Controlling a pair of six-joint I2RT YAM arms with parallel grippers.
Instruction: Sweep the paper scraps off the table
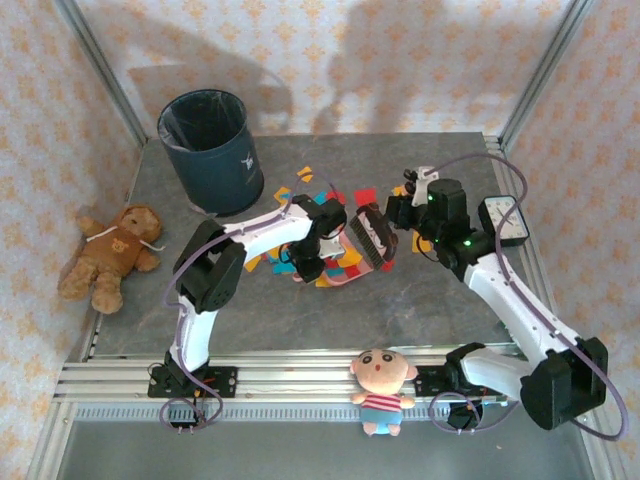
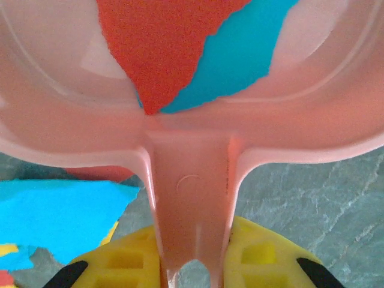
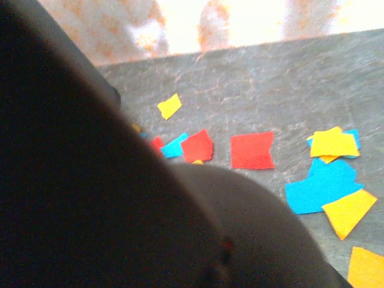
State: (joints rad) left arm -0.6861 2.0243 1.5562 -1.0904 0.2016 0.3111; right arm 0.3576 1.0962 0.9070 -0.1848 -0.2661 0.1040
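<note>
Paper scraps (image 1: 303,174) in red, orange, yellow and blue lie scattered over the middle of the dark grey table (image 1: 420,310). My left gripper (image 2: 195,264) is shut on the handle of a pink dustpan (image 2: 192,180), and a red and a blue scrap (image 2: 162,48) lie inside the pan. From above, the dustpan (image 1: 338,278) rests low among the scraps, with my left gripper (image 1: 305,262) at its left. My right gripper (image 1: 398,213) holds a black-bristled brush (image 1: 372,238) just right of the pan. A dark blurred shape hides its fingers in the right wrist view, where loose scraps (image 3: 252,150) lie on the table.
A dark blue bin (image 1: 212,150) stands at the back left of the table. A small white clock (image 1: 503,220) sits by the right rail. A brown teddy bear (image 1: 110,255) lies off the left edge, and a small doll (image 1: 382,388) sits on the front rail.
</note>
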